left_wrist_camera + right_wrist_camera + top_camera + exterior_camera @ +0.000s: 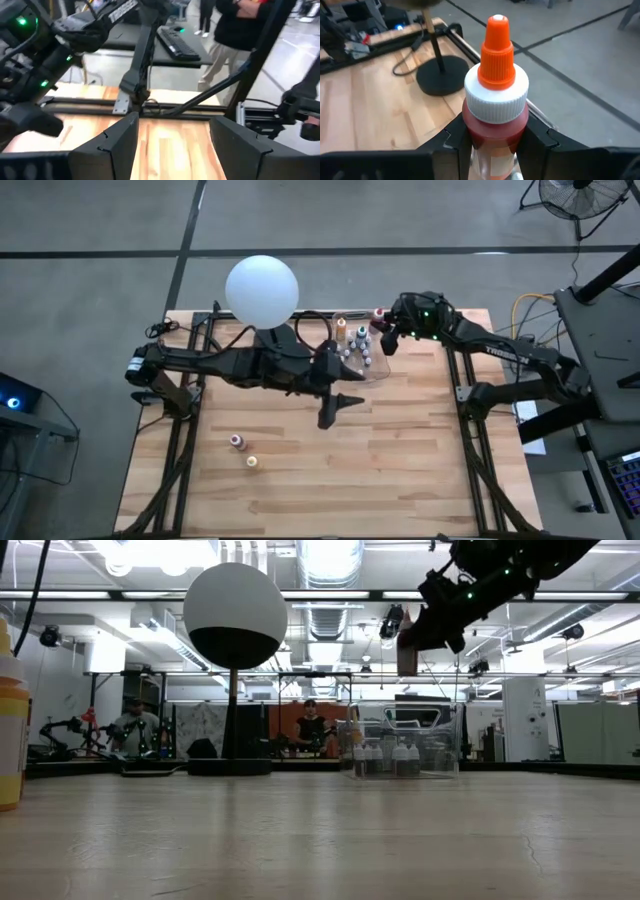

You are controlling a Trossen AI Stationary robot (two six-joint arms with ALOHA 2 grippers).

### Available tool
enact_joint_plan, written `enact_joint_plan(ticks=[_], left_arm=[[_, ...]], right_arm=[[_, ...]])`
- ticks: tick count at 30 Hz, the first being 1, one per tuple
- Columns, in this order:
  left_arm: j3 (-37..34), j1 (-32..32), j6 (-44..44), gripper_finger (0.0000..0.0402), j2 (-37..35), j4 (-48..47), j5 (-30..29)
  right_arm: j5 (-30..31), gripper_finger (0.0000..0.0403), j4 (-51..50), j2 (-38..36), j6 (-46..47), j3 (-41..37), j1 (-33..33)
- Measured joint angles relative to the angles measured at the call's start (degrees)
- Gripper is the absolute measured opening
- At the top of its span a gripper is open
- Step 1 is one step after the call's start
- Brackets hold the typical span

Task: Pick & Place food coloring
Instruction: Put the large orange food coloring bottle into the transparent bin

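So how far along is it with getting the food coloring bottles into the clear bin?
Done: several small bottles already stand in the clear bin. In hand: the right gripper, raised beside the bin, is shut on a red bottle with an orange tip. Left: two bottles on the near table, one of them near the low camera. The left gripper waits open mid-table.

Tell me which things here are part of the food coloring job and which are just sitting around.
Part of the job:
- red bottle held in the right claw
- bottles in the clear bin
- two loose bottles on the table
- left claw, open

Just there:
- white globe lamp
- floor fan
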Motion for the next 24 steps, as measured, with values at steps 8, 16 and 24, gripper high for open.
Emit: enact_joint_plan(ticks=[8,16,24], left_arm=[[0.0,1.9,-1.6,0.0216,0.0,-2.8,-3.7],[-1.3,3.2,-1.7,0.0216,0.0,-3.1,-3.9],[-3.2,3.3,-2.2,0.0216,0.0,-3.3,-3.9]], right_arm=[[-0.1,0.0109,2.1,4.4,-2.5,-0.4,-1.8],[0.0,0.0109,5.4,7.4,-1.9,-0.8,-3.4],[-5.2,0.0109,2.9,6.6,-1.0,-3.4,-3.3]])
